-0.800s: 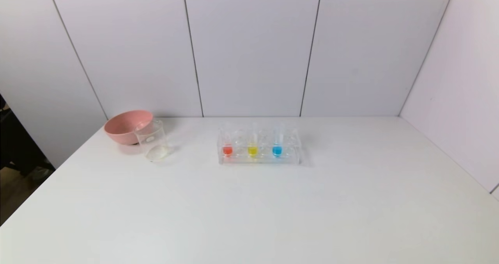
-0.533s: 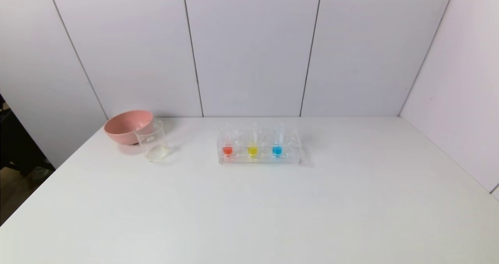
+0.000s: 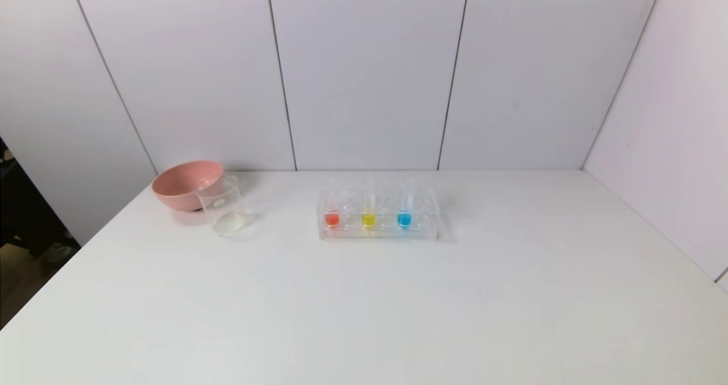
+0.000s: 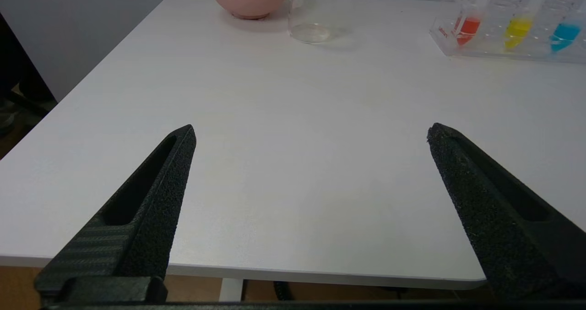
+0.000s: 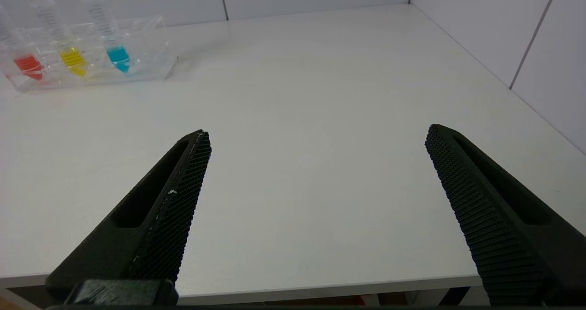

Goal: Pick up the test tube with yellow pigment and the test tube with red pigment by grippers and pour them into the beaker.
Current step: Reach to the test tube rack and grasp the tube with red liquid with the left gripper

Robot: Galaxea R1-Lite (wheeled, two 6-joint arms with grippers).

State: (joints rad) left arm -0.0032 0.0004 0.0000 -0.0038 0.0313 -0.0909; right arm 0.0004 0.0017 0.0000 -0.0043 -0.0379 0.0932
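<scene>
Left hand (image 4: pixel 311 131): fingers spread wide apart, holding nothing; it sat at the near edge of the bench (image 3: pixel 364 317), left side, outside the head view.
Right hand (image 5: pixel 316 133): fingers likewise wide apart and empty, at the near bench edge, right side.
Test tube with red pigment (image 3: pixel 331 219): stood in the leftmost filled slot of the clear tube rack (image 3: pixel 378 231), far centre of the bench.
Test tube with yellow pigment (image 3: pixel 368 220): stood in the rack just right of the red tube.
Blue tube (image 3: pixel 404 219): stood right of the yellow tube; not part of the task.
Beaker (image 3: pixel 222 206): stood left of the rack, well apart from it, just in front of the pink bowl (image 3: pixel 182 183).
Task progress: judged not started; both tubes remained racked.
Risk, wrong tube: tubes stood close together, so a misaligned hand could close on the blue one.
Risk, rack shift: the light rack could slide or tip if a finger struck it.
Risk, spill: the beaker mouth was wide, and the adjacent bowl could catch a mis-aimed pour.
</scene>
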